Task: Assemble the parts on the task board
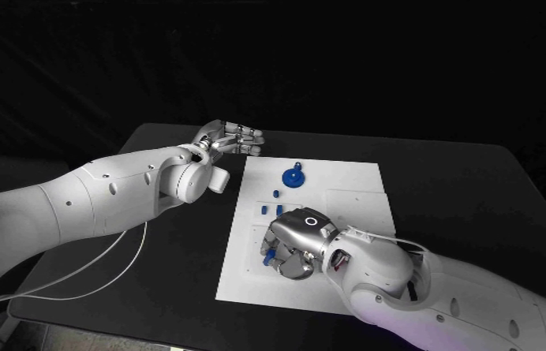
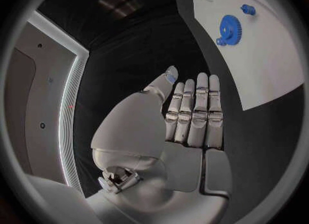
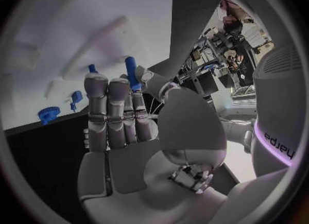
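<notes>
The white task board (image 1: 342,201) lies in the middle of the black table. A blue gear (image 1: 293,177) sits near its far left corner, with two small blue parts (image 1: 271,209) just nearer. My right hand (image 1: 296,244) hovers over the board's near left part, above more blue pieces (image 1: 270,250). In the right wrist view a blue peg (image 3: 132,73) sticks out between thumb and forefinger of that hand (image 3: 122,121), apparently pinched. My left hand (image 1: 233,140) is off the board's far left corner, fingers straight and empty (image 2: 193,116). The gear (image 2: 229,28) lies to the right of them.
Bare black table (image 1: 170,272) surrounds the board on all sides. A thin white cable (image 1: 114,264) from my left arm trails over the table's left part. The board's right half (image 1: 364,193) carries no loose parts.
</notes>
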You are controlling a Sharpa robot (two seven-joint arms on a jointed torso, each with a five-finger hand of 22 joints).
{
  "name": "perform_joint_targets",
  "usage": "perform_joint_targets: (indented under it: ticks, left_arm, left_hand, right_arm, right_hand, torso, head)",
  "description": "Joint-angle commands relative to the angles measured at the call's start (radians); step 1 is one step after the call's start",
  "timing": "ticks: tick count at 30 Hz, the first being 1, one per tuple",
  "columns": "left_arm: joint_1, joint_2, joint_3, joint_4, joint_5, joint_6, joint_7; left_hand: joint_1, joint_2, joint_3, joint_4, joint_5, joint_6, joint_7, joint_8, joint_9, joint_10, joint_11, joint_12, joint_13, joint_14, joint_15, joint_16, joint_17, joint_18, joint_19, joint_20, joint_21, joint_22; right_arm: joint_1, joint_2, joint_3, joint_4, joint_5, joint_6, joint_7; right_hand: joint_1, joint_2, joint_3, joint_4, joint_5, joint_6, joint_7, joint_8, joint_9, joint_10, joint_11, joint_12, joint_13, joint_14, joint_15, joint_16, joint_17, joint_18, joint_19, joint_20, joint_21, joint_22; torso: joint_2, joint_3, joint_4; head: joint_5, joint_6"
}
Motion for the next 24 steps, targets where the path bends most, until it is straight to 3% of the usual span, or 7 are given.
perform_joint_targets:
  ticks: [1,24]
  left_arm:
    - [0.000,0.001,0.001,0.001,0.005,0.013,0.008]
    - [0.000,-0.002,0.000,0.000,0.005,0.018,0.003]
  left_hand:
    - [0.002,0.004,-0.002,-0.005,0.005,0.000,-0.006,-0.001,0.000,-0.006,0.003,0.001,-0.001,-0.007,0.000,-0.004,-0.001,-0.001,0.003,0.001,0.000,-0.001]
    - [0.002,0.005,-0.003,-0.005,0.005,0.000,-0.006,-0.001,0.000,-0.008,0.004,0.001,-0.001,-0.009,0.001,-0.003,-0.001,0.000,0.003,0.002,0.000,-0.005]
  right_arm:
    - [-0.003,0.004,-0.003,-0.002,-0.056,0.048,-0.024]
    - [0.000,-0.024,-0.001,0.029,-0.084,0.067,-0.050]
  right_hand:
    - [0.000,0.008,0.002,-0.002,-0.002,0.007,-0.001,0.004,0.001,0.017,-0.012,0.004,0.000,-0.001,-0.009,-0.007,0.001,0.018,0.045,-0.008,-0.001,0.001]
    - [-0.001,0.006,0.011,-0.006,-0.010,0.012,-0.002,0.004,0.002,0.022,-0.014,0.004,0.000,0.000,-0.010,-0.009,0.002,0.016,0.045,-0.010,-0.004,0.005]
  torso:
    - [0.000,-0.0001,0.0001]
    - [0.000,0.0023,-0.0012]
  head:
    - [-0.001,0.000]
    - [0.000,0.001]
